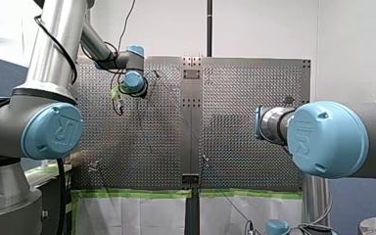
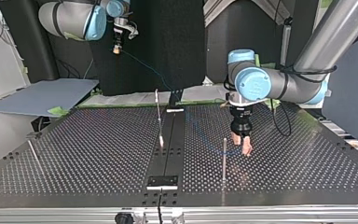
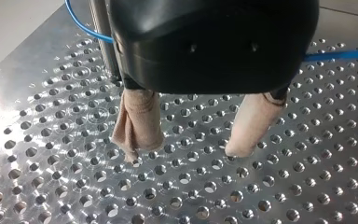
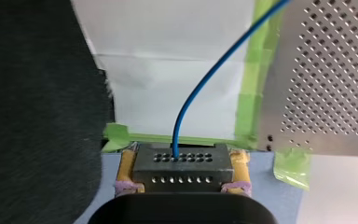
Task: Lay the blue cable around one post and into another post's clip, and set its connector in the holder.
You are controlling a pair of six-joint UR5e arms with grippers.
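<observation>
- right gripper [image 4: 184,171]: yellow pads clamped on the dark grey perforated block connector [image 4: 182,161], held high, off the table's edge
- thin blue cable [image 4: 200,88] runs out of the connector and down toward the perforated metal table [image 3: 121,196]
- left gripper [image 3: 187,149]: beige pads spread wide, nothing between them, tips down at the table
- cable bends by the thin metal post [image 3: 103,46] just behind that gripper; wrapped or not, cannot tell
- looks early: clipping the cable and seating the connector not yet done

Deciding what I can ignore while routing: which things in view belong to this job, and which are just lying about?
Job: blue cable, connector in my right end effector, my left end effector (open), centre post, near post, holder.
Lying about: grey board, green tape, white paper.
</observation>
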